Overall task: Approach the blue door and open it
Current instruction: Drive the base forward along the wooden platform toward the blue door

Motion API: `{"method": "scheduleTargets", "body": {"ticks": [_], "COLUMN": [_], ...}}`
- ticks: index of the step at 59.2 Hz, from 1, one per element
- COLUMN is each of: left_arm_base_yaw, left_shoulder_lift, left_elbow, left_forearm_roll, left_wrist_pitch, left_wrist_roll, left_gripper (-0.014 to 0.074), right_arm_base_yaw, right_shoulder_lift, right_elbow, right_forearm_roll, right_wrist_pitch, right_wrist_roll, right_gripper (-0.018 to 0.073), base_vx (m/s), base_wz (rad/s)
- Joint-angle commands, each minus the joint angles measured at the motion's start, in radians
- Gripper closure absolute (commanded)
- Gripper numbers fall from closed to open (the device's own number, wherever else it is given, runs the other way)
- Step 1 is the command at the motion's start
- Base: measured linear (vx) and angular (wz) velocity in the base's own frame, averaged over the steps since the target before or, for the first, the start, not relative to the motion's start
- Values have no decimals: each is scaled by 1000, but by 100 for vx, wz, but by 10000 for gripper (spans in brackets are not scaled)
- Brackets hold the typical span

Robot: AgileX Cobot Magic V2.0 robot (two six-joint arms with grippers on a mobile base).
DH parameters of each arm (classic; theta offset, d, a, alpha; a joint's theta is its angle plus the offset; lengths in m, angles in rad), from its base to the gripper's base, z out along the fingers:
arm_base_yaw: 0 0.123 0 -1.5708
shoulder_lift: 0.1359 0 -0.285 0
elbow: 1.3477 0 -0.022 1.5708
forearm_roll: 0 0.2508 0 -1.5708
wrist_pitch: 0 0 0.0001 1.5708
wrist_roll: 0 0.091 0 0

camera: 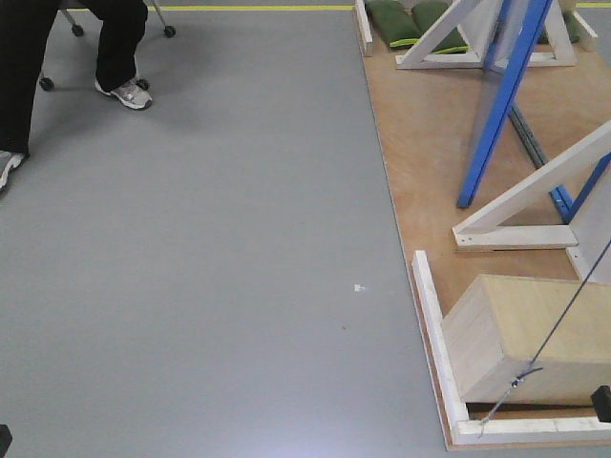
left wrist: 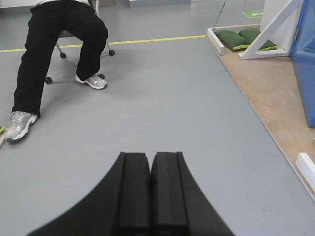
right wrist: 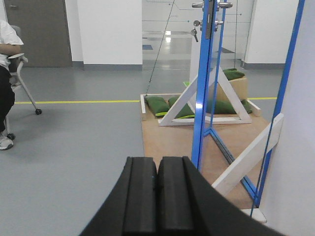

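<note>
The smooth grey floor [camera: 210, 267] fills most of the front view; along its right side lies a bare plywood platform [camera: 430, 143], cut off by the frame edge. On it stands the tall glossy blue door [right wrist: 202, 98], right of centre in my right wrist view and seen almost edge-on, so I cannot make out its face; my left wrist view catches only a blue slab [left wrist: 305, 73] at the right edge. White wooden braces [camera: 535, 200] slant up beside it, their tops out of frame; a tan wooden box [camera: 525, 334] sits at lower right, partly cropped. A seated person in black trousers [left wrist: 59, 44] shows upper left, head cut off. My left gripper [left wrist: 150, 160] has its black pads pressed together on nothing; my right gripper [right wrist: 157, 162] is likewise closed and empty. Green cushions [camera: 401, 21] lie at the platform's far end; the steel lever handle [right wrist: 199, 5] is clipped by the top edge.
</note>
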Motion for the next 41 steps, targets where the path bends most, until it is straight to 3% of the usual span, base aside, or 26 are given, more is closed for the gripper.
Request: {"method": "scheduleTargets", "body": {"ticks": [1,41], "left_arm_base_yaw": [-1,-1], "left_shoulder_lift": [-10,-10], "left_elbow": [-32,-32], "left_forearm_roll": [2,2], "left_wrist_pitch": [-82,-82], "left_wrist_roll": [-4,-4], "left_gripper": [526,526], "right_arm_base_yaw": [-6,-6], "right_shoulder_lift": [-10,-10], "right_elbow": [9,9], "right_forearm_roll": [-3,-3], "right_wrist_pitch": [-81,-81], "right_wrist_roll": [0,0], "right_gripper": [564,564], "base_vx": [37,42], "base_wz": [2,1]}}
